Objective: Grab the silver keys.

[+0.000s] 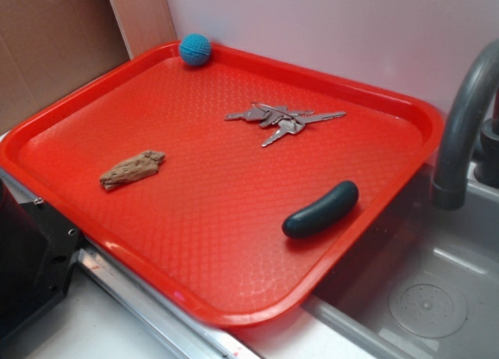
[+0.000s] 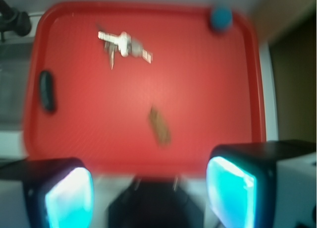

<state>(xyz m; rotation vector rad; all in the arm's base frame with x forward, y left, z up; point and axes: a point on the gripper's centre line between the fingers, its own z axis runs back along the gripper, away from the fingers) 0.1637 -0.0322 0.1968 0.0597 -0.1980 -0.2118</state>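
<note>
- The red tray overhangs the sink at its near corner; I judge a hard downward push could tip or slide it.
- The pincer hangs well above the tray's near edge, its two pads wide apart with nothing between them, far from the silver keys. A long reach is left, so a small aiming error could land it on bare tray.
- The keys lie flat and fanned out in the far half of the tray; the pads may skid over the thin metal or catch one key and drag the bunch.
- The wood chunk, pickle and blue ball sit well apart from the keys, so a mistaken grab seems unlikely.
</note>
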